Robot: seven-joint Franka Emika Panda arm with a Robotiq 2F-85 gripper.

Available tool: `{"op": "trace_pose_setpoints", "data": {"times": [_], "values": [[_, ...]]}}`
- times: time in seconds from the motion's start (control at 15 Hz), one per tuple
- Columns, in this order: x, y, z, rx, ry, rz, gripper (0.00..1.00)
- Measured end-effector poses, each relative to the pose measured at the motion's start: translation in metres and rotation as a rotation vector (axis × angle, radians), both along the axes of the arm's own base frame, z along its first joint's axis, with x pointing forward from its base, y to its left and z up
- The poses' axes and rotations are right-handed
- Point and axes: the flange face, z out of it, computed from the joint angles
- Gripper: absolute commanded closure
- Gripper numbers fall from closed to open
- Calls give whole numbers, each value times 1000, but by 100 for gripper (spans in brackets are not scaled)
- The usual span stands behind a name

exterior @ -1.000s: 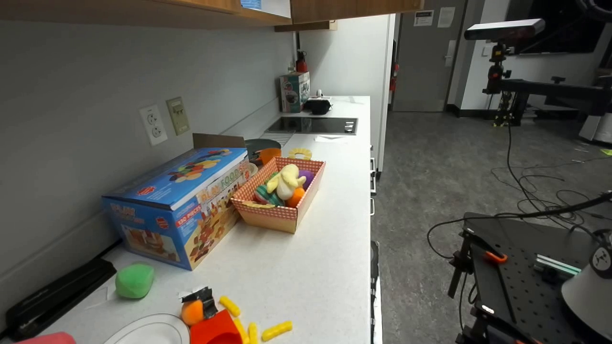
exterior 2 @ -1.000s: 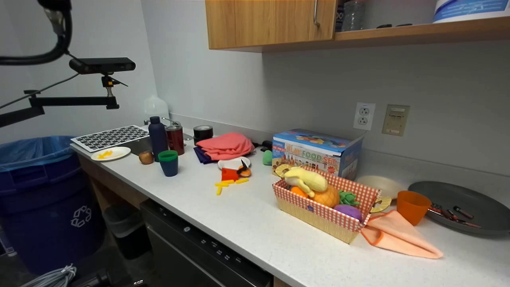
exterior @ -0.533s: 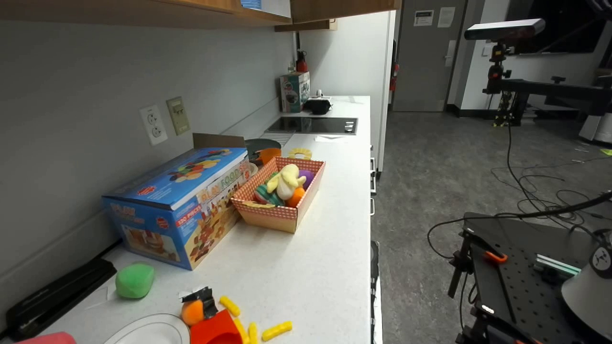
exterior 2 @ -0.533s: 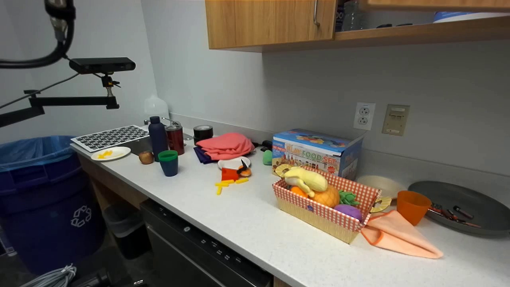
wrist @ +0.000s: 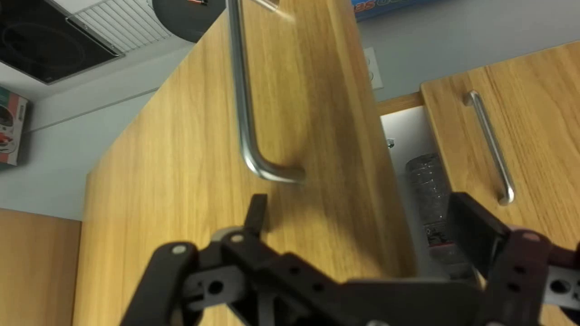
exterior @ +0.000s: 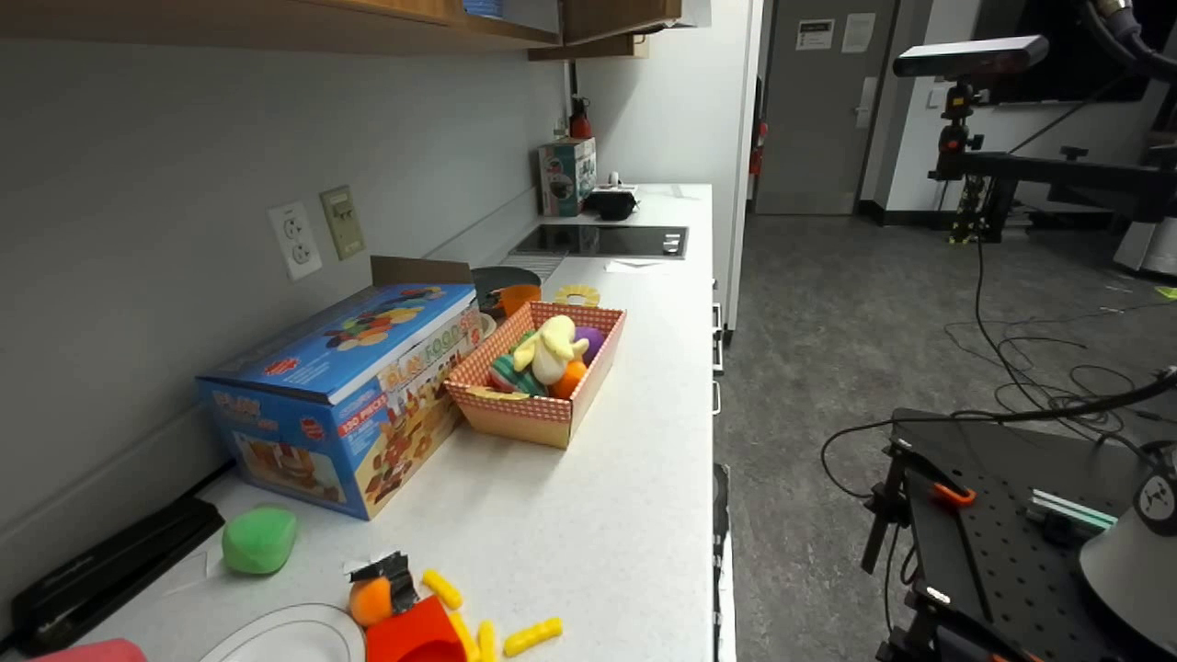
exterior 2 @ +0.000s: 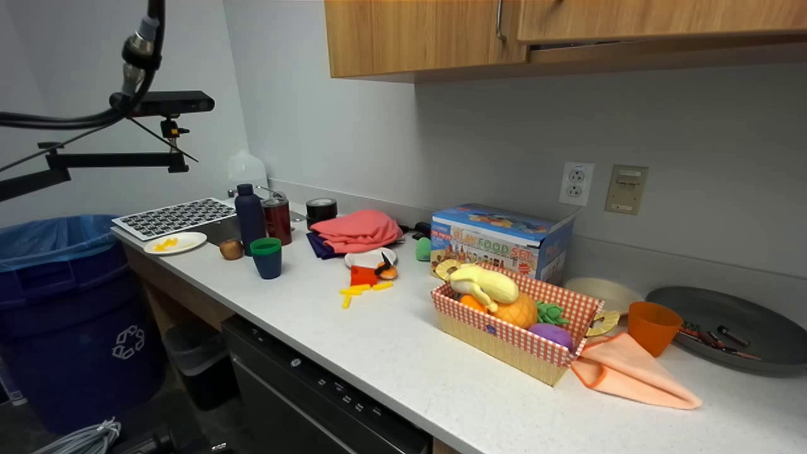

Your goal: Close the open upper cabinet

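In the wrist view the black two-fingered gripper (wrist: 361,213) comes in from the bottom edge, its jaws spread wide — the blunt, flat black pads (wrist: 476,232) well apart, one nearly upright, the other slanting, above jointed black-and-grey linkages (wrist: 216,284). In an exterior view the arm's smooth, rounded white base (exterior: 1140,570), with its dark circular emblem (exterior: 1157,497), stands at the right edge — partly cut off.

Upper cabinet door (wrist: 181,172) is light tan with wood grain; its bar handle (wrist: 242,90), silver-grey. Gripper (wrist: 362,217) is black and grey. Basket (exterior 2: 498,350) has red-and-white gingham over straw-coloured sides. Play-food box (exterior 2: 498,246) is blue with multicolour print. Cloth (exterior 2: 633,375) is peach, orange hem. Checkerboard panel (exterior 2: 179,219), left, is black-and-white.
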Motion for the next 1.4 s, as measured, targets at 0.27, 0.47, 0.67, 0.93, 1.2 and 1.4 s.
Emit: {"op": "trace_pose_setpoints", "data": {"times": [0.27, 0.47, 0.67, 0.93, 1.2, 1.4], "values": [[21, 11, -3, 22, 4, 19, 0], [31, 16, -1, 37, 0, 28, 0], [39, 22, 11, 51, -41, 35, 0], [51, 34, 39, 67, -127, 53, 0], [61, 44, 54, 80, -164, 88, 0], [61, 43, 58, 67, -174, 101, 0]]}}
